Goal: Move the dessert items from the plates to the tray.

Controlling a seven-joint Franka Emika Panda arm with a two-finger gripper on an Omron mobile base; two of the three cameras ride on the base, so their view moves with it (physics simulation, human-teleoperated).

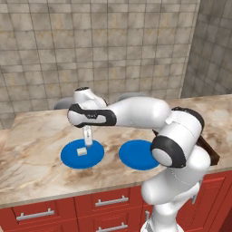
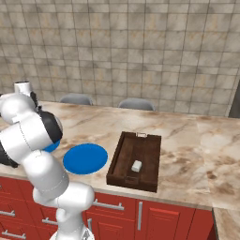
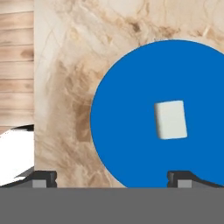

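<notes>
Two blue plates lie on the marble counter. The left plate (image 1: 72, 157) carries a small cream dessert cube (image 1: 82, 152). The right plate (image 1: 136, 154) is bare where it shows. My gripper (image 1: 87, 141) hangs open just above the left plate, to the right of the cube and slightly in front of it. In the hand view the cube (image 3: 170, 119) sits on the plate (image 3: 127, 109) above the right fingertip (image 3: 180, 178), off to the right of the gap between my open fingers. The dark wooden tray (image 2: 140, 145) lies to the right of the plates, and a second cream cube (image 2: 137, 166) rests in it.
The counter's front edge runs just before the plates, with red drawers (image 1: 108, 201) below. Two grey chair backs (image 2: 76, 99) rise behind the counter's far side. My arm's elbow (image 1: 174, 140) hides part of the right plate and most of the tray in the left base view.
</notes>
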